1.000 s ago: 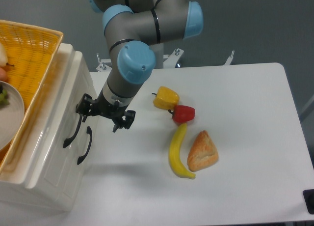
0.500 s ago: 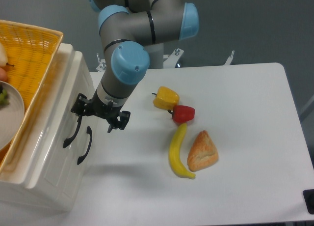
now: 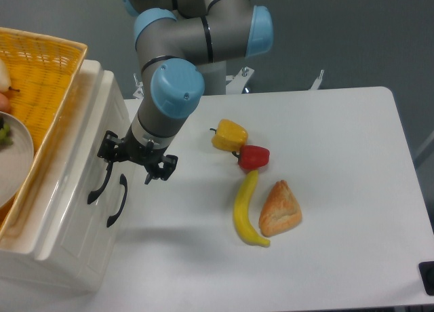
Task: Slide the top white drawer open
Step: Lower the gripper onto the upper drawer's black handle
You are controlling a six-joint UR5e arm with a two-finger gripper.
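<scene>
The white cabinet (image 3: 64, 210) stands at the table's left, its front facing right. The top white drawer (image 3: 81, 169) looks shut; its curved black bar handle (image 3: 100, 184) lies left of the lower drawer's matching handle (image 3: 118, 201). My gripper (image 3: 133, 161) hangs open just right of the cabinet front, at the far end of the two handles. Its left finger (image 3: 106, 150) sits right by the far tip of the upper handle, and its right finger (image 3: 161, 168) is out over the table. Nothing is held between them.
An orange woven basket (image 3: 47, 74) with a white plate (image 3: 17, 159) rests on top of the cabinet. On the table to the right lie a yellow pepper (image 3: 229, 134), a red pepper (image 3: 253, 157), a banana (image 3: 247, 210) and a pastry (image 3: 279, 209).
My gripper has moved left toward the cabinet front, ending next to the far end of the upper handle. The drawer and the food have not moved.
</scene>
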